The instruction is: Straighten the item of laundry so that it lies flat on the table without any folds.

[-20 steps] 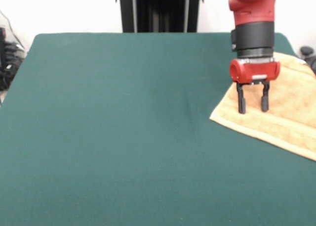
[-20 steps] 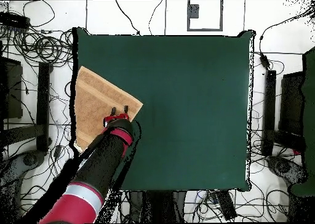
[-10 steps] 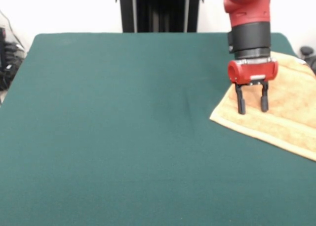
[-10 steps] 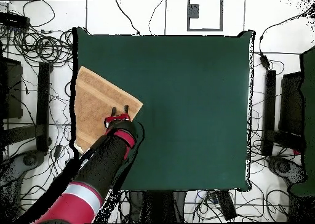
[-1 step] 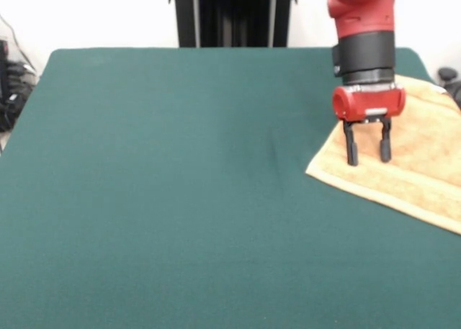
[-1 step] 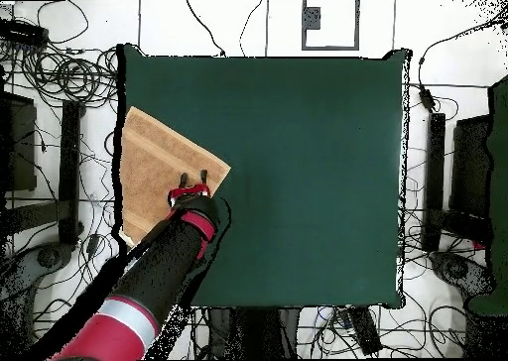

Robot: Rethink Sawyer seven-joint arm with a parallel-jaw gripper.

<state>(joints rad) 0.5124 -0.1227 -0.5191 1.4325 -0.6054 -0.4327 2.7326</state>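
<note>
Claw [image 5: 367, 155] spread, empty, poised over towel [image 5: 403, 163] near its corner toward bench [image 5: 180, 199] middle. Towel looks flat; next likely lower, pinch, drag inward.

Arm [image 5: 364, 26] slanted; gripper [image 5: 367, 154] tilted down, fingers apart.
</note>
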